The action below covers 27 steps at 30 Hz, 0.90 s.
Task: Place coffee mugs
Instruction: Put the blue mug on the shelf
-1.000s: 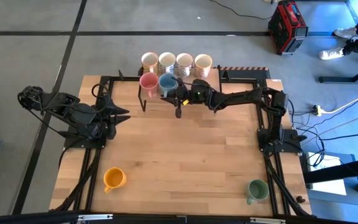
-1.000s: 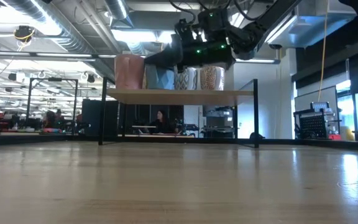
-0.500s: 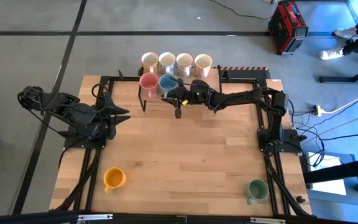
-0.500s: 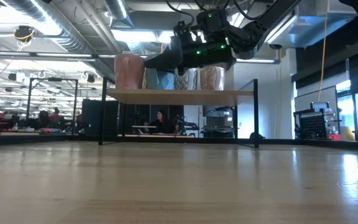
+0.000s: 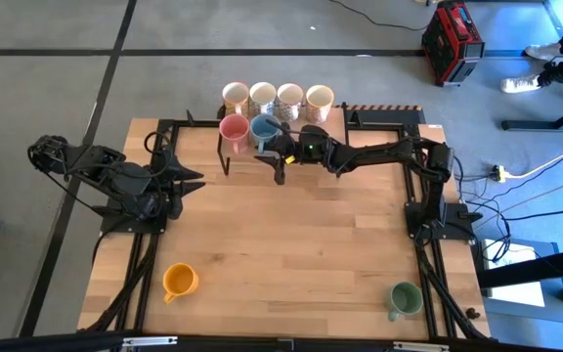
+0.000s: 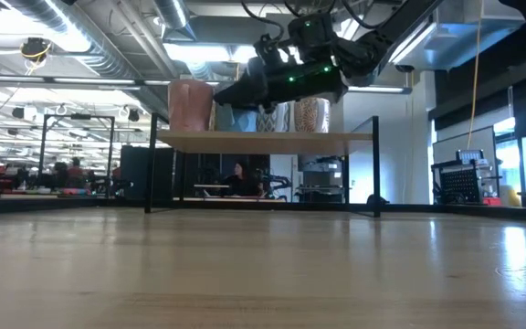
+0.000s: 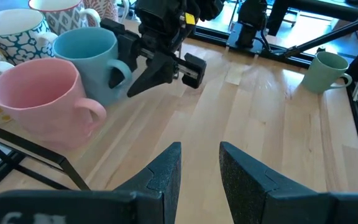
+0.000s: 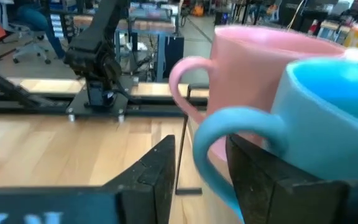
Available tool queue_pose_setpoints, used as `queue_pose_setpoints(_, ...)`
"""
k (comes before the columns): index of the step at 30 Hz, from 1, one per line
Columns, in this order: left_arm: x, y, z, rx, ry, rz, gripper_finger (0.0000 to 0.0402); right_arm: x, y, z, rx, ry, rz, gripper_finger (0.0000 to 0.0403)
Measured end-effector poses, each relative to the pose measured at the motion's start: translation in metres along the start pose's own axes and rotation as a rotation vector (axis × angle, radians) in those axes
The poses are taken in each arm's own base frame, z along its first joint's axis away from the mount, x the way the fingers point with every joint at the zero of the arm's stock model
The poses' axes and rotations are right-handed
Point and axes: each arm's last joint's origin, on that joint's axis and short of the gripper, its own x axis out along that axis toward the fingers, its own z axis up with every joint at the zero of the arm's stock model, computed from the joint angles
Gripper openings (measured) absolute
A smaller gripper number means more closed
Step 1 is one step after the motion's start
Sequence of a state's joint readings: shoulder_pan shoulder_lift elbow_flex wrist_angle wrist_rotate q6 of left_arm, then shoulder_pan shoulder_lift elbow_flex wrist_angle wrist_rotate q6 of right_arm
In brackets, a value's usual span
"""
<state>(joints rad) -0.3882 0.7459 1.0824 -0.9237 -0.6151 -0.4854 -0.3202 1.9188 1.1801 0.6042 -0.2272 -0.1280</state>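
Right gripper (image 7: 143, 73) beside blue mug (image 5: 263, 129) handle on shelf (image 6: 261, 140), fingers parted, holding nothing. Pink mug (image 5: 234, 128) alongside. Left gripper (image 5: 192, 177) waits at table's left, fingers apart, empty.

Overhead, table-level, two wrist views; shelf (image 6: 263, 140) shared.

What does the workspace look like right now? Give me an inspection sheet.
Surface: wooden table, with a raised shelf at its far edge.
Job's things: four white patterned mugs, the pink mug and the light blue mug on the shelf; orange mug and green mug on the table's near side.
Clutter: nothing seen.
Grippers: right gripper beside the blue mug's handle, jaws open, holding nothing; left gripper waits over the table's left side, jaws apart, empty.
Cables: loose leads on the floor to the right.
Surroundings: red case; a person's legs.
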Motion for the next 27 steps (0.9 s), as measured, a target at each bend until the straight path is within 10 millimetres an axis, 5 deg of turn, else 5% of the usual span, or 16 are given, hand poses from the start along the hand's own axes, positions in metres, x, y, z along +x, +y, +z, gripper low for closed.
queue_pose_setpoints(27,0.0000,0.0001,-0.0003,0.006,0.003,0.001,0.0103,-0.0059,-0.0002,0.0022,0.105,0.077,-0.044,0.0129)
